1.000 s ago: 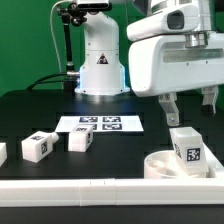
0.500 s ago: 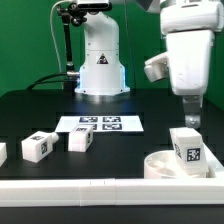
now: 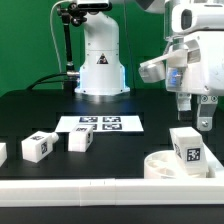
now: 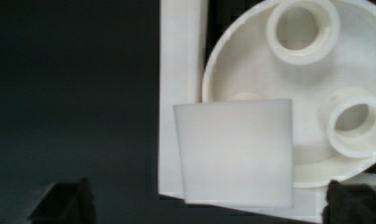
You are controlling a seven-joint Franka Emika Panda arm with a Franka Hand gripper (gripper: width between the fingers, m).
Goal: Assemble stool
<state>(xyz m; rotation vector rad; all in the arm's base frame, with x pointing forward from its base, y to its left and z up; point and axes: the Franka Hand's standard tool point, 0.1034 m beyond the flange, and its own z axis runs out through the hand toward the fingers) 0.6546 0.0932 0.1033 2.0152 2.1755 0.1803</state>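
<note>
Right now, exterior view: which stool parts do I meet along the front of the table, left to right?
edge leg, cut off by the frame → second leg → third leg → seat. Left out because they overlap others: marker board, upright leg.

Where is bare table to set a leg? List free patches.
Free: black table between white robot base and white tagged leg blocks; strip between marker board and white front rail. Crowded: round white seat and the leg by it.
</note>
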